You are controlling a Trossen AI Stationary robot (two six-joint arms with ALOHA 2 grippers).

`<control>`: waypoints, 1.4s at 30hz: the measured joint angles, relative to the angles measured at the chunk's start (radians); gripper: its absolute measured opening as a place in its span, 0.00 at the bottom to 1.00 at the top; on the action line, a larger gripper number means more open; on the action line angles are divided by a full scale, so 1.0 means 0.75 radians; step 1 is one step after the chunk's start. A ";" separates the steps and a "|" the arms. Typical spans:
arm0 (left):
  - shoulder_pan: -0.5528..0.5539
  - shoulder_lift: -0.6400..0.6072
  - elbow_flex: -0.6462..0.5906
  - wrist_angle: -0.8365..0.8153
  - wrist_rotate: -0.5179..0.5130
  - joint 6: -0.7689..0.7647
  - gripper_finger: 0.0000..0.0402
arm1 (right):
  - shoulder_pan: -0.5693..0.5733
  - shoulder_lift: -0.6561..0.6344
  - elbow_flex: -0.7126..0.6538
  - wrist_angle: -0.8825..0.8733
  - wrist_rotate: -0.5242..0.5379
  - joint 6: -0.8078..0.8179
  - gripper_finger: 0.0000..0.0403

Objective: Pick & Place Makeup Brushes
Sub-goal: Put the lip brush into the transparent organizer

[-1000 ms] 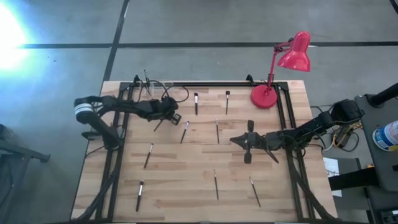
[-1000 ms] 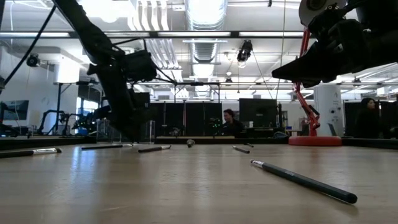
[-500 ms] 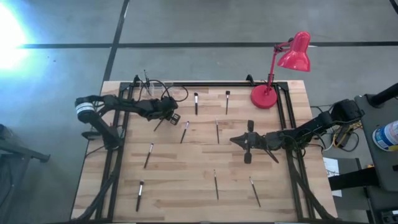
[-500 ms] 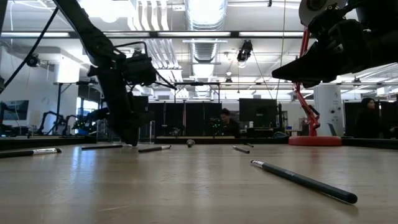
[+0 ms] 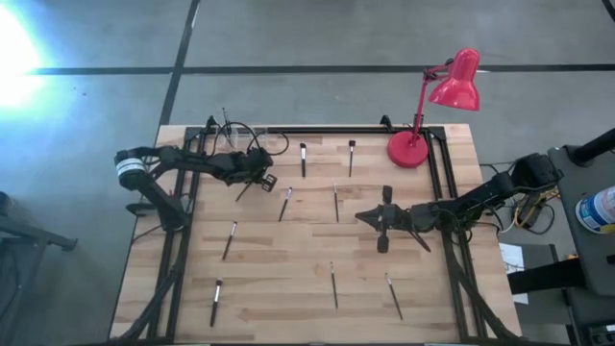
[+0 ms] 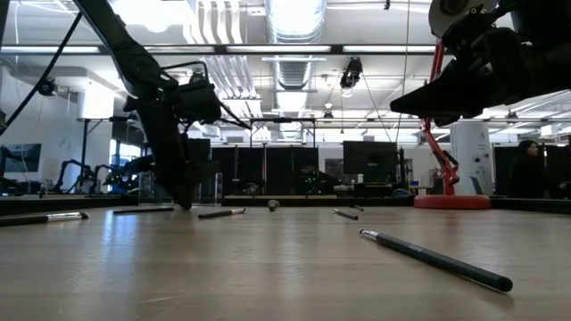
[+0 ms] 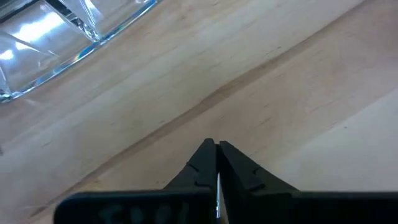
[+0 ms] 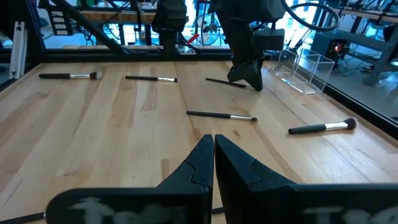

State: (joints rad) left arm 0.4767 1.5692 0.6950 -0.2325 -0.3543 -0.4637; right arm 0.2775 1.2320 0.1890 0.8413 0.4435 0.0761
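Observation:
Several makeup brushes lie scattered over the wooden table (image 5: 288, 259), among them one near the back (image 5: 303, 159), one at mid-table (image 5: 286, 202) and one at the front left (image 5: 216, 300). My left gripper (image 5: 252, 183) points down at the back left, shut on a thin brush (image 8: 224, 82) whose handle rests on the wood. In the left wrist view a pale sliver of it shows between the closed fingers (image 7: 202, 162). My right gripper (image 5: 362, 217) hovers shut and empty over the right middle, its tips (image 8: 213, 138) pressed together.
A red desk lamp (image 5: 411, 146) stands at the back right corner. A clear holder (image 7: 50, 37) sits close behind the left gripper. A black frame rail (image 5: 317, 130) runs along the back edge. A long brush (image 6: 437, 259) lies nearest the low camera.
The left gripper's fingers have closed on the brush under it. The right arm has not moved.

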 joint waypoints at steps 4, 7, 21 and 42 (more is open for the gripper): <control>0.000 -0.003 0.000 -0.007 -0.003 0.022 0.01 | 0.000 0.000 0.000 0.000 0.000 0.001 0.02; 0.000 -0.024 0.007 -0.034 0.003 0.033 0.00 | 0.000 0.000 0.000 0.000 0.000 0.001 0.02; -0.116 -0.594 -0.005 -0.001 -0.286 0.034 0.00 | 0.000 0.000 0.000 0.000 0.000 0.004 0.02; 0.135 -0.747 -0.602 1.691 -0.674 0.632 0.00 | 0.000 0.000 0.000 0.001 0.000 -0.034 0.02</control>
State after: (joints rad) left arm 0.5782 1.0093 0.2436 1.0355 -0.8601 0.0100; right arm 0.2774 1.2322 0.1890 0.8417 0.4437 0.0506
